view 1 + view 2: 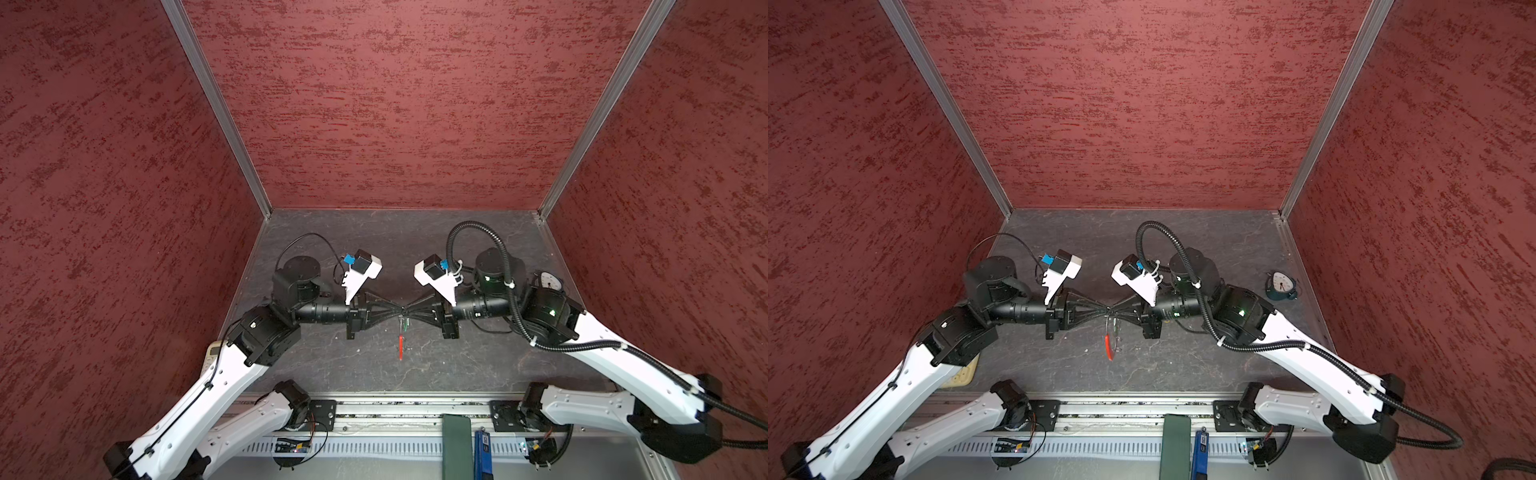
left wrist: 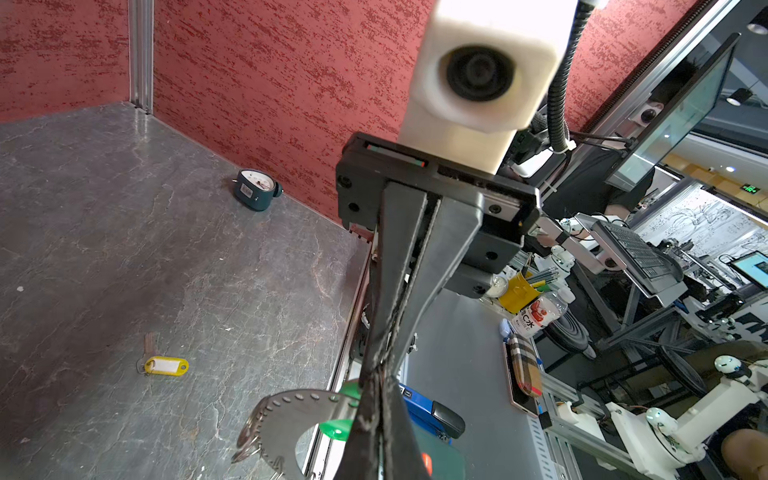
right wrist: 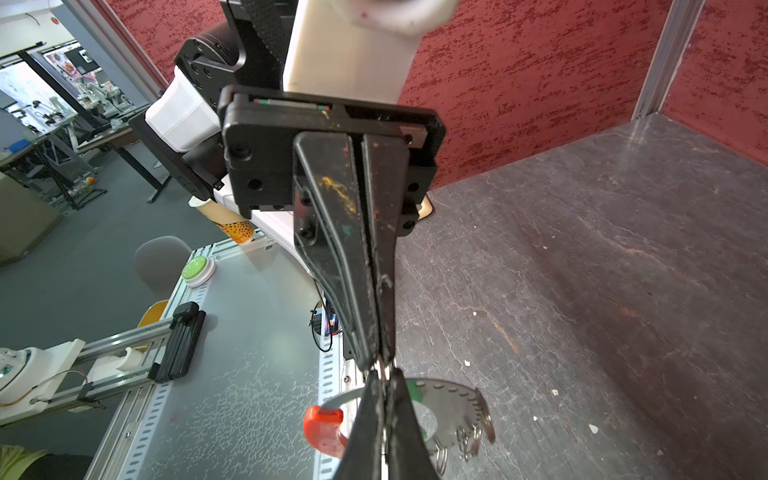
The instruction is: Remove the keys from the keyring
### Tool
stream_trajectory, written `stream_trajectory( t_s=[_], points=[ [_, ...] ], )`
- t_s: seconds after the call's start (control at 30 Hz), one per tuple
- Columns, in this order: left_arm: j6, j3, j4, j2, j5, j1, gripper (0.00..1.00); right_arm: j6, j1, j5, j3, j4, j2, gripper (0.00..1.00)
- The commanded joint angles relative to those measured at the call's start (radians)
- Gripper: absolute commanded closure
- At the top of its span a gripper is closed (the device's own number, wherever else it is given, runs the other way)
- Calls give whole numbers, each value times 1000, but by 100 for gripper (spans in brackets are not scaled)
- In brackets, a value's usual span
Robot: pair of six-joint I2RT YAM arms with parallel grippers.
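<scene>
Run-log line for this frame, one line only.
left hand: shut on keyring | right hand: shut on keyring, tip to tip | keyring: hanging | green key: on ring | yellow key: off, on table

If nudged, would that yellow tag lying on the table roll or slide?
The yellow tag looks flat, so it would probably slide rather than roll. It seems small and plastic, likely light and easily flicked. What looks like a key on its ring would probably dangle when lifted.
</scene>
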Motion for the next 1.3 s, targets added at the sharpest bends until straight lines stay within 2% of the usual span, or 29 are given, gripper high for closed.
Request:
stream_trajectory(
  t_s=[0.0, 0.17, 0.37, 0.5, 0.6, 0.83, 1.07, 1.27],
  points=[
    [-8, 7, 49, 1, 35, -2, 98, -21, 6, 22, 47, 32, 12, 100],
    [-2, -21, 93, -22, 26, -3, 100, -12, 6, 36, 47, 55, 4, 100],
    [-30, -63, 178, -78, -52, -1, 100, 0, 6, 68, -4, 157, -47, 65],
    [-72, -106, 285, -123, -102, 0, 100, 31, 6, 109, -117, 338, -120, 55],
    [-91, -143, 367, -148, -119, 0, 100, 70, 6, 121, -215, 494, -171, 53],
    [-117, -210, 530, -177, -163, -1, 100, 167, 6, 42, -342, 739, -167, 49],
    [-136, -237, 589, -175, -167, -3, 100, 171, 7, 40, -366, 774, -149, 50],
    [-147, -250, 615, -174, -164, -4, 100, 162, 8, 52, -350, 752, -114, 55]
  ],
)
